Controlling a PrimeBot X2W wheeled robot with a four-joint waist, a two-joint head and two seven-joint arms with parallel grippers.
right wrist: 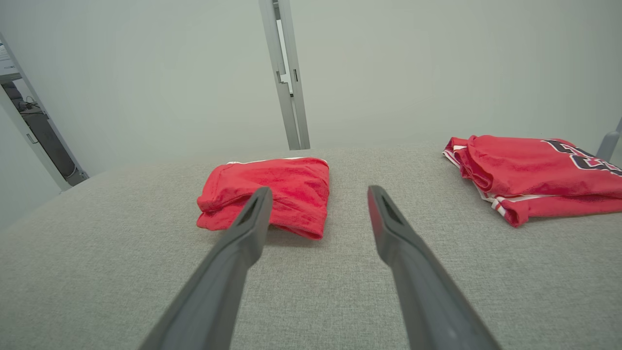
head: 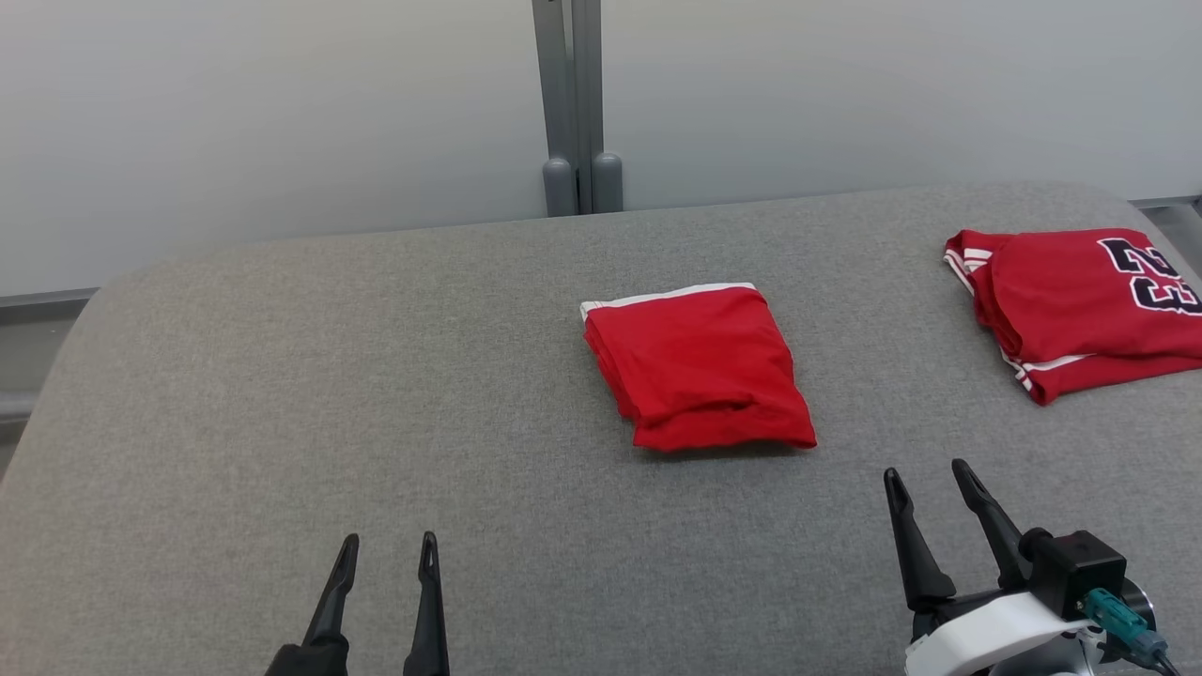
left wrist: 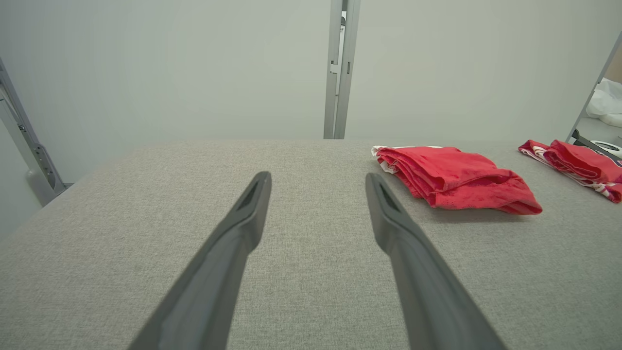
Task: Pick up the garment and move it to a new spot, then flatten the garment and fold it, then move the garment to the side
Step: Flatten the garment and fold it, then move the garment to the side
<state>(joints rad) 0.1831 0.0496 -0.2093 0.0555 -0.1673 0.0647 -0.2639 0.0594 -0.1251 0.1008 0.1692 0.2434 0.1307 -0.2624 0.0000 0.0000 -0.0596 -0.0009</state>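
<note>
Hovering with left gripper (head: 391, 540) and right gripper (head: 926, 469) spread wide, empty. Might pinch only the top layer of the folded red garment (head: 700, 371), pulling it open.

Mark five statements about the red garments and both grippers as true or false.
1. The plain red folded garment lies near the middle of the grey fabric-covered surface. True.
2. The left gripper is shut on that garment. False: it is open, empty and apart from the cloth.
3. The red folded jersey with dark numerals lies to the robot's right of the plain garment. True.
4. The right gripper touches the jersey. False: it is open and apart from both garments.
5. The two garments are stacked. False: they lie apart, with bare surface between them.
</note>
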